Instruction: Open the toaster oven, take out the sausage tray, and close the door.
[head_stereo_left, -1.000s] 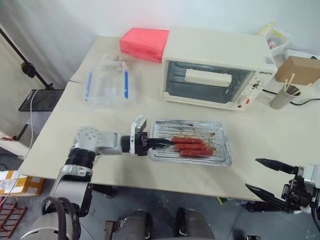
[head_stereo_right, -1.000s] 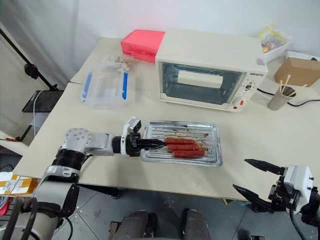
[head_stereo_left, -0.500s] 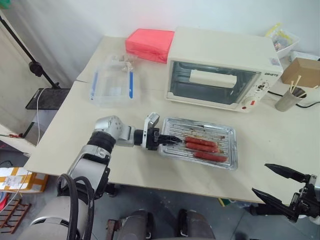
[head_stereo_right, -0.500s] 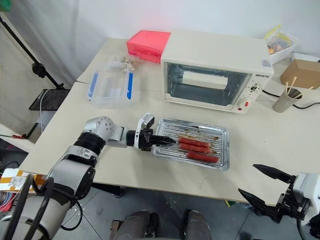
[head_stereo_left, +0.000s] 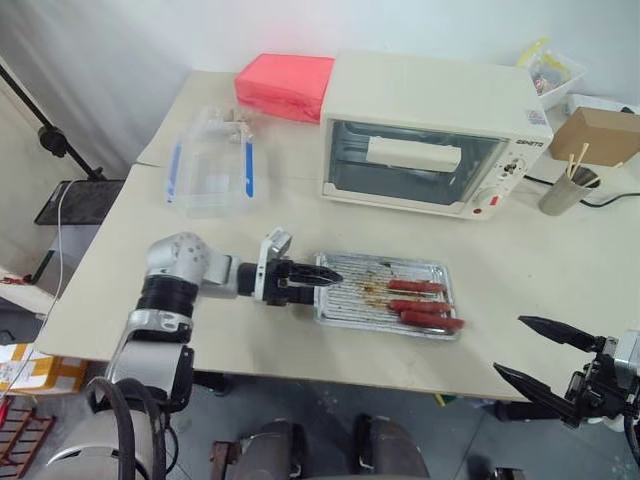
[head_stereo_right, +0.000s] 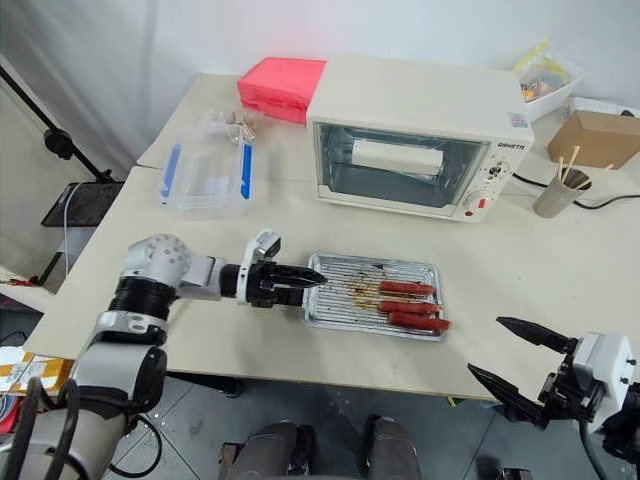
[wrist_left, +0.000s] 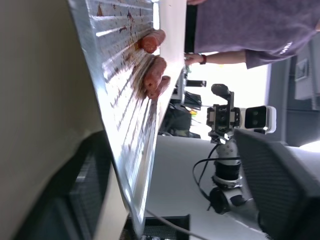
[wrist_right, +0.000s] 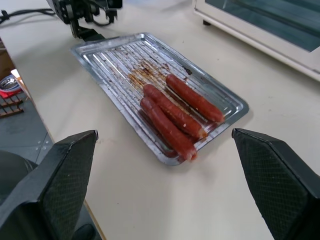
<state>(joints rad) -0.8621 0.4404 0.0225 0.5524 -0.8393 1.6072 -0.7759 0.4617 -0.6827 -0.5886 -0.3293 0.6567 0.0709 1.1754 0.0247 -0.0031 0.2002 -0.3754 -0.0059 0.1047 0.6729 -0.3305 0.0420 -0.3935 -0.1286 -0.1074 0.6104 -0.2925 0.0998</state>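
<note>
My left gripper (head_stereo_left: 322, 279) has its two black fingers spread, tips right at the near-left rim of the shallow silver ribbed metal tray (head_stereo_left: 349, 301). From my seat I can't tell if a tip is touching the rim, but the jaws aren't clamped on anything. The arm lies low over the cream tabletop (head_stereo_left: 520, 260), pointing across toward the tray.

The tray sits flat on the table, in front of the big cream-white toaster oven (head_stereo_left: 430, 135), w/ three red-brown sausages (head_stereo_left: 420, 303) bunched at its right end and greasy streaks on the bare ribs.

Right gripper (head_stereo_left: 545, 356) hangs off the near-right table edge, well apart from the tray, fingers wide open and holding nothing.

Oven's dark glass door w/ white bar handle (head_stereo_left: 415, 154) is shut.

Other stuff: clear plastic box w/ blue clips (head_stereo_left: 212, 164) left of the oven, flat pink-red box (head_stereo_left: 283, 84) behind that, grey cup of wooden sticks (head_stereo_left: 561, 188) and brown cardboard box (head_stereo_left: 596, 134) to the oven's right.
</note>
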